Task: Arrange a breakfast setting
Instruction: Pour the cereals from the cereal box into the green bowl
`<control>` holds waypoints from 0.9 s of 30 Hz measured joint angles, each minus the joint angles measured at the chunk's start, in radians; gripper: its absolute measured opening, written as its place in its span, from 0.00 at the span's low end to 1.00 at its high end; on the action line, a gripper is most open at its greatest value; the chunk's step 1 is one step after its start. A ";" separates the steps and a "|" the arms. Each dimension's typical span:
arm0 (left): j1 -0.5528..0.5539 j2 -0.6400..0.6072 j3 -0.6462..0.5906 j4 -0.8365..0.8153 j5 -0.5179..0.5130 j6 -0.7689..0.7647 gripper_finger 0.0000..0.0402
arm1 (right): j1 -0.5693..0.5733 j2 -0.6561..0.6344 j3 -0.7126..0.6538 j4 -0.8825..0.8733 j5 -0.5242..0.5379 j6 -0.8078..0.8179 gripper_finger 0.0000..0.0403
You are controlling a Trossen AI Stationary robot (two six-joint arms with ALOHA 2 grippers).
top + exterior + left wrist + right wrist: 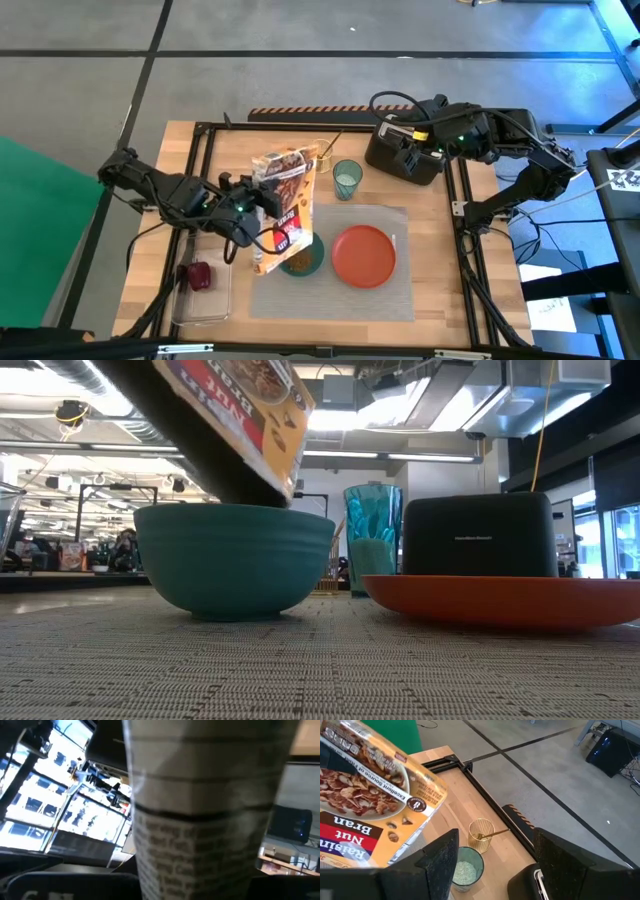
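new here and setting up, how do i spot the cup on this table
Find the grey placemat mid-table, then look just past its far edge, left of the black toaster. The translucent teal cup stands there upright, beside a gold wire holder; it alone is see-through, tall and teal.

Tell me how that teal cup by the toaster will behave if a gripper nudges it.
The translucent teal cup stands tall and narrow on the wooden table, so a high nudge would probably tip it. It looks like light plastic, likely sliding easily. Something pale fills its bottom, which may steady it slightly.
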State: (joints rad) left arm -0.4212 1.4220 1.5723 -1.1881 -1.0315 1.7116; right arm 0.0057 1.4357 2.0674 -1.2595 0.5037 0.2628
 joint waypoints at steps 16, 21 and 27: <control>0.017 -0.001 0.000 -0.014 0.007 -0.036 0.23 | 0.000 0.000 0.000 0.000 0.000 -0.006 0.61; 0.026 -0.001 0.000 -0.014 0.030 -0.057 0.23 | 0.000 0.000 0.000 0.000 0.000 -0.006 0.61; 0.025 -0.001 0.000 -0.011 0.042 -0.070 0.23 | 0.000 0.000 0.000 0.000 0.000 -0.006 0.61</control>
State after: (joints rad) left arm -0.3961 1.4207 1.5719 -1.1993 -0.9893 1.6415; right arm 0.0055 1.4357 2.0672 -1.2594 0.5037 0.2565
